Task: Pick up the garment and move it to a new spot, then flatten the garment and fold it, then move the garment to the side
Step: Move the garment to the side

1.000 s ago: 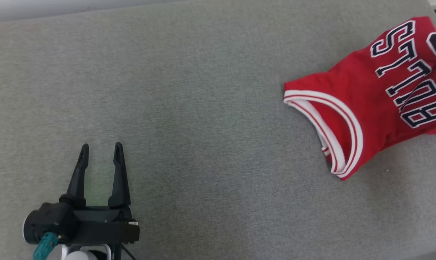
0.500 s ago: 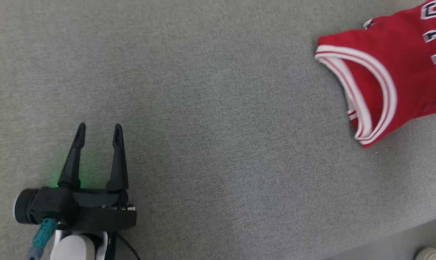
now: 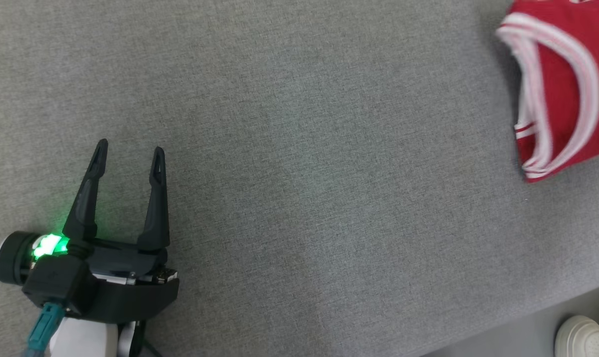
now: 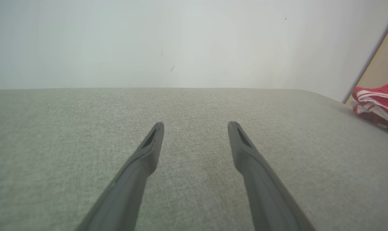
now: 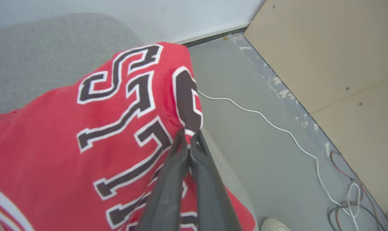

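The garment (image 3: 567, 89) is a red jersey with white-trimmed armholes and dark lettering, lying at the far right of the grey cushion. Part of it runs out of the head view. In the right wrist view the garment (image 5: 84, 144) lies partly over the cushion's right end, and my right gripper (image 5: 190, 134) is shut on its edge by the lettering. My left gripper (image 3: 130, 147) is at the lower left, open and empty, low over bare cushion. In the left wrist view the left gripper (image 4: 196, 124) has its fingers wide apart, with the garment (image 4: 378, 99) far off to the right.
The grey cushion (image 3: 299, 148) spreads wide between the two arms; its front edge cuts the lower right corner. A person's white shoes (image 3: 584, 337) stand on the floor there. Beyond the cushion's right end lie cables (image 5: 277, 128) and a beige panel (image 5: 325, 48).
The head camera has swung, so the whole picture has shifted: the garment has slid to the top right corner and the white shoes have come into view. The left gripper stays open.
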